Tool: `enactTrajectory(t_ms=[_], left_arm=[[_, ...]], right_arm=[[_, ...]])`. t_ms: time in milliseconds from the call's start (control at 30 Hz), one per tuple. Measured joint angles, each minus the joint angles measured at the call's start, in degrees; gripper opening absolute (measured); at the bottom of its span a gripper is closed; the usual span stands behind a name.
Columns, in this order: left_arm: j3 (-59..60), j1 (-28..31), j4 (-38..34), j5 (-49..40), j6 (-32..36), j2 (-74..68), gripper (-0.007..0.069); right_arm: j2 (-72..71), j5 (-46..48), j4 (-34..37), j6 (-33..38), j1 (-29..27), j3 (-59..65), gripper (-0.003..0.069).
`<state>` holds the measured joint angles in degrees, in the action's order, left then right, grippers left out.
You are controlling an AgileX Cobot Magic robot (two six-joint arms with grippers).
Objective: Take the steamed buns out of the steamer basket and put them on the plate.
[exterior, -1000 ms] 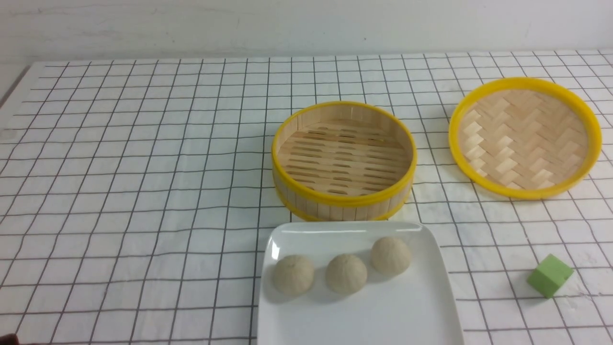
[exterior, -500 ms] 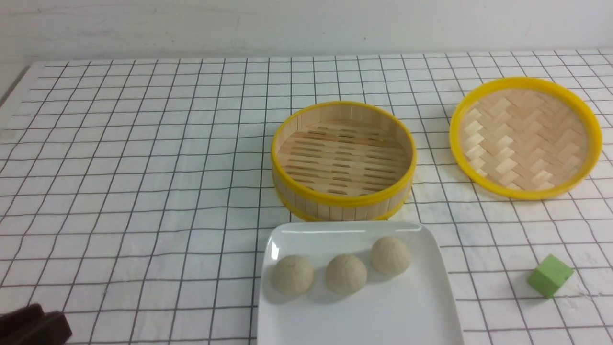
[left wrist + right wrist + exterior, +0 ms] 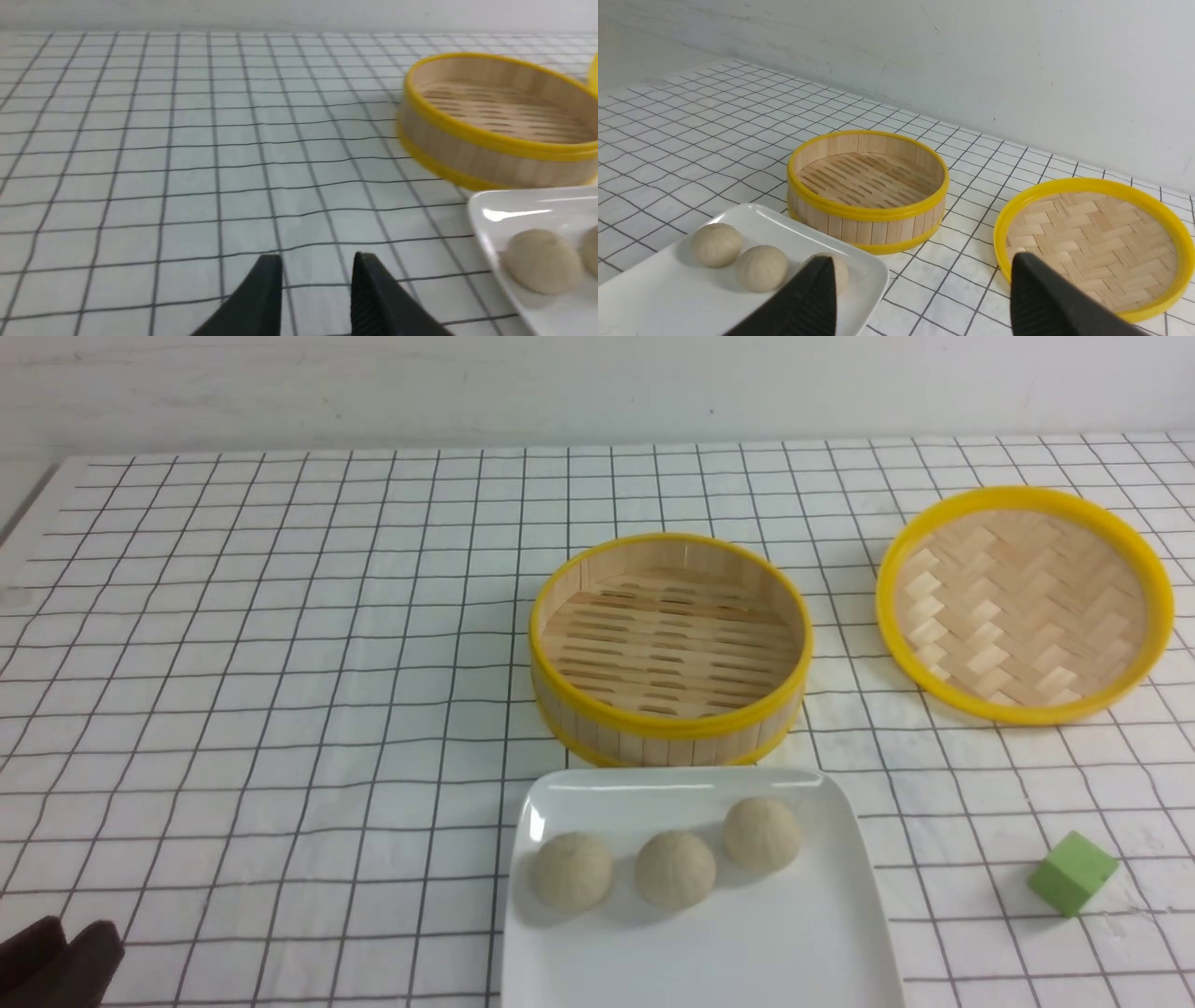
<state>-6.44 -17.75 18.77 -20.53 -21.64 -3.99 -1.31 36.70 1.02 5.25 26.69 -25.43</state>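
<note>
the left gripper [image 3: 58,963] is sinking a little lower in the frame's lower-left corner, jaws parted and empty, while all three steamed buns [image 3: 674,868] are sitting on the plate [image 3: 822,952] at lower centre, below the bare steamer basket [image 3: 668,726], so it is best retreating clear of the plate; the right gripper [image 3: 920,298] is hanging wide open.

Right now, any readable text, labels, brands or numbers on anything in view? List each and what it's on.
None: no words, labels, brands, numbers or signs show in any view.
Steamer basket: bare bamboo and yellow rims, no print.
Woven lid: no print.
Plate and three steamed buns: unmarked.
Green block: plain faces.
Tablecloth: only a black grid, no characters.
</note>
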Motion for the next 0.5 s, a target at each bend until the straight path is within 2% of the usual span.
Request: enactTrajectory(t_ms=[133,267,500], left_arm=[[3.80,6.98,-0.04,2.11,0.87,0.00,0.0240],[6.85,11.08,-0.04,2.36,1.00,0.90,0.0240],[8.03,14.00,-1.09,-0.51,1.06,4.63,0.0240]], right_arm=[[0.00,0.00,0.00,0.00,0.00,0.00,0.0494],[0.00,0.00,0.00,0.00,0.00,0.00,0.0494],[0.00,0.02,0.00,0.00,0.00,0.00,0.0494]])
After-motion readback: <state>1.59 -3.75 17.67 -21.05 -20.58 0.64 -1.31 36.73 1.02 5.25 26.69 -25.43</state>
